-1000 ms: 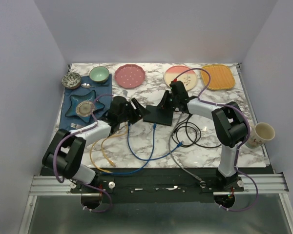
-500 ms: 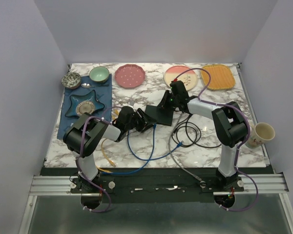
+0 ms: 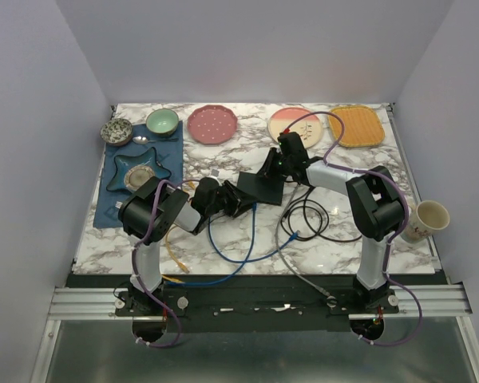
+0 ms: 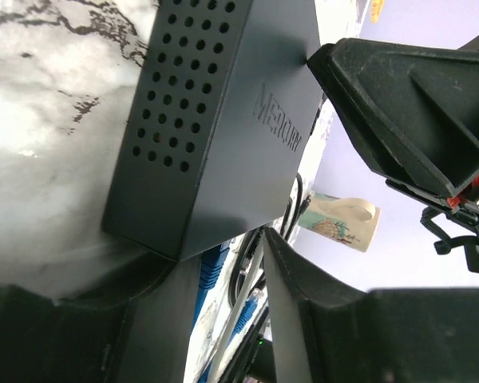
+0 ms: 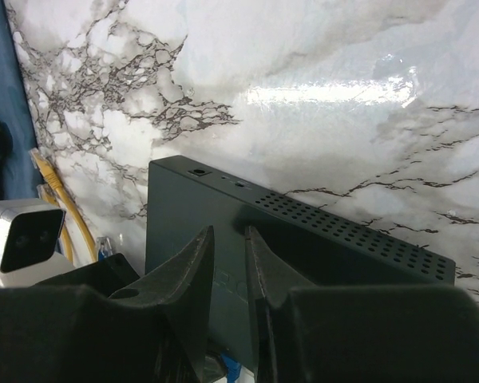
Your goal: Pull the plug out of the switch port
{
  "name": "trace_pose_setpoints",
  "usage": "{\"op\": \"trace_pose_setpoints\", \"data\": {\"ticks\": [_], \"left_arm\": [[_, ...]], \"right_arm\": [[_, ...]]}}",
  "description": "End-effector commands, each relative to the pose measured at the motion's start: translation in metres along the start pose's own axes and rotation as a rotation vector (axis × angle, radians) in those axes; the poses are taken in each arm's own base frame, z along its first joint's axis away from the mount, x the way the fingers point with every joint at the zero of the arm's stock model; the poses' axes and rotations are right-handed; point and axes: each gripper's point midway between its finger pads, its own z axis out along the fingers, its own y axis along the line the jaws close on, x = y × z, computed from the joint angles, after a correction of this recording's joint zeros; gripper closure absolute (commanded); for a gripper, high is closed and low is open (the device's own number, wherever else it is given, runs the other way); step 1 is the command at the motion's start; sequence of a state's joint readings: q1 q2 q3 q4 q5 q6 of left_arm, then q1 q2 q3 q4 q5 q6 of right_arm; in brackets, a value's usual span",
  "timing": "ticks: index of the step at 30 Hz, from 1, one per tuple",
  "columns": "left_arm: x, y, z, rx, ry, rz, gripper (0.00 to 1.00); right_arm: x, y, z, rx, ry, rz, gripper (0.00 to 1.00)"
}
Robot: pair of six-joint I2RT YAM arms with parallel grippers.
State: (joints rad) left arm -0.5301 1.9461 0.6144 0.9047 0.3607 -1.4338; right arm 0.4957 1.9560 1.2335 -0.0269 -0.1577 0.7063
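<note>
Left wrist, right wrist and top views; the flat matte-black rectangular switch (image 4: pixel 223 136) is at mid-table on the white marble-patterned tabletop (image 3: pixel 335 247), lying flat, with one of my tools at each end.

My left gripper (image 4: pixel 219 247) is partly spread at the switch's near lower corner; a thin blue network cable (image 3: pixel 223 251) shows in the gap, and nothing is clamped that I can see. My right gripper (image 5: pixel 230 231) is drawn narrow, its tips against the broad face of the switch, with nothing visible between them; I read this as a brace.

Likely faults, as I judge them:
- the brace slipping on the smooth face, so that a pull drags the switch rather than freeing the plug;
- my left fingers closing on cable rather than plug body, which would strain the wire;
- a latch tab left unpressed, holding the plug in its port;
- the loose yellow cable (image 3: pixel 169 251) and the coiled black cable (image 3: pixel 307 219) snagging.

Hidden or unclear: the socket row appears in no view, and of the plug only the ribbed blue boot shows, between my left fingers; the top view shows only the blue cable's end meeting the switch's near edge; my own arms cover the contact points.
</note>
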Motion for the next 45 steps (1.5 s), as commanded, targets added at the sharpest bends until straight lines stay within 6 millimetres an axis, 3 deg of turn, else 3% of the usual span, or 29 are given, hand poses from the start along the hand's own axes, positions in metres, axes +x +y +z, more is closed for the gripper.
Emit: {"op": "trace_pose_setpoints", "data": {"ticks": [1, 11, 18, 29, 35, 38, 41, 45], "left_arm": [[0.002, 0.009, 0.004, -0.021, 0.017, -0.005, 0.57], [0.007, 0.043, -0.005, -0.202, 0.027, 0.049, 0.62], [0.013, 0.044, 0.003, -0.219, 0.042, 0.052, 0.70], [0.021, 0.047, 0.003, -0.167, 0.066, 0.014, 0.70], [0.021, 0.049, 0.002, -0.174, 0.066, 0.018, 0.76], [0.022, 0.048, 0.002, -0.170, 0.075, 0.024, 0.75], [0.022, 0.049, 0.000, -0.178, 0.072, 0.031, 0.61], [0.021, 0.051, -0.002, -0.203, 0.069, 0.051, 0.62]], "right_arm": [[0.021, -0.020, 0.008, 0.050, 0.065, 0.005, 0.70], [0.024, -0.023, 0.010, 0.056, 0.070, 0.003, 0.70], [0.023, -0.022, 0.009, 0.051, 0.069, 0.005, 0.70], [0.027, -0.025, 0.009, 0.057, 0.073, 0.005, 0.70], [0.027, -0.026, 0.010, 0.059, 0.074, 0.004, 0.70], [0.028, -0.026, 0.009, 0.059, 0.074, 0.005, 0.70], [0.027, -0.027, 0.009, 0.061, 0.070, 0.003, 0.70], [0.028, -0.028, 0.010, 0.063, 0.074, 0.002, 0.70]]}}
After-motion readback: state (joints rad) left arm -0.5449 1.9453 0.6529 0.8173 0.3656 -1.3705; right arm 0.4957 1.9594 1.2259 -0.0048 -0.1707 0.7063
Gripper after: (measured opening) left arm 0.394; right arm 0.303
